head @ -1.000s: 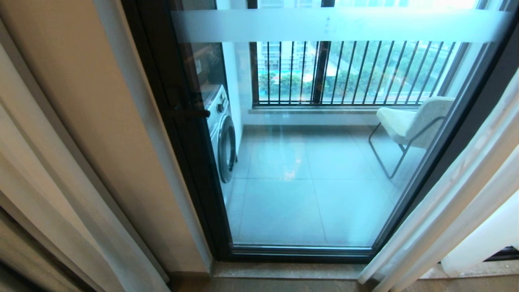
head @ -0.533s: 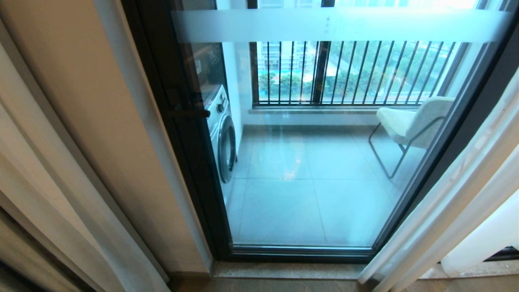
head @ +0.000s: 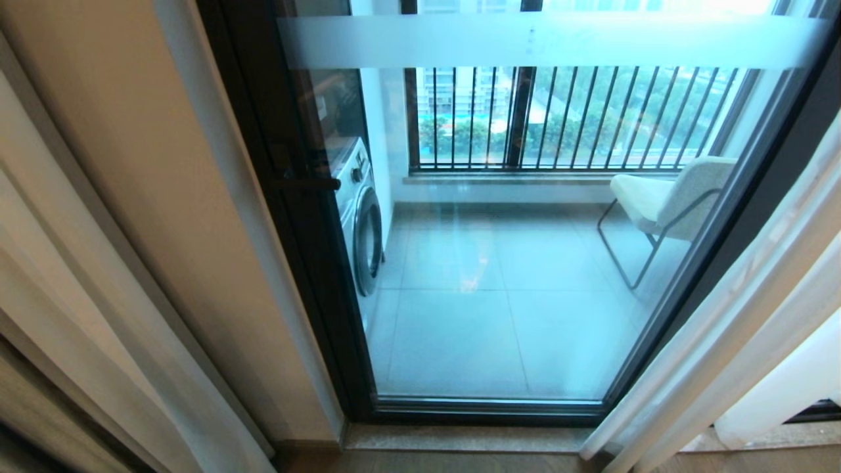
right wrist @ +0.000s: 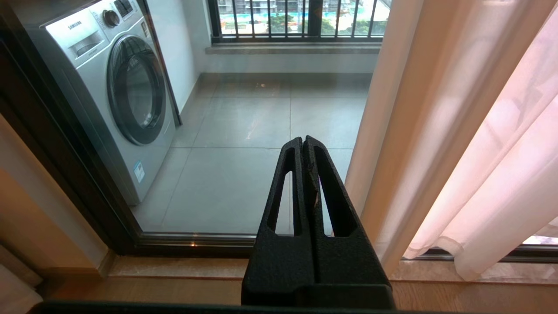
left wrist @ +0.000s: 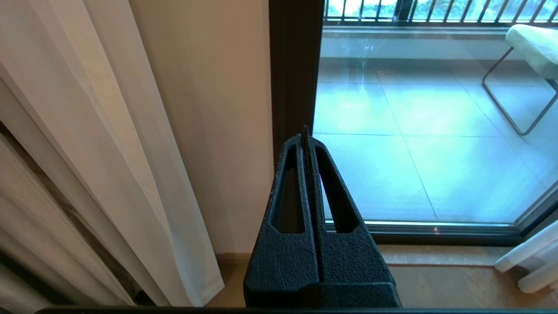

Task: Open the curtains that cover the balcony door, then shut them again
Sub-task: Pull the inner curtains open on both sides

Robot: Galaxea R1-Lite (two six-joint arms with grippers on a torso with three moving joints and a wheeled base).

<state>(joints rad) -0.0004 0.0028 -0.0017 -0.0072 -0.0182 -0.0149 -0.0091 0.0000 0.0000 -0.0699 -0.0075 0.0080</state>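
Nothing has moved since the earlier frame. Your left gripper (left wrist: 306, 138) and right gripper (right wrist: 303, 140) sit closed, empty. The curtains (head: 736, 341) hang parted beside the uncovered balcony door (head: 499, 263).

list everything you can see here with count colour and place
curtains: two, sheer white, drawn aside to left and right of the door
drapes: tan-brown, far left, behind the left curtain
door: one, glass in black frame, centre, shut
handle: one, dark, on the door's left frame
washer: one, white, balcony left
chair: one, pale seat on dark legs, balcony right
railing: black bars, balcony far side
left gripper: black, shut, empty, before the door's left frame
right gripper: black, shut, empty, beside the right curtain
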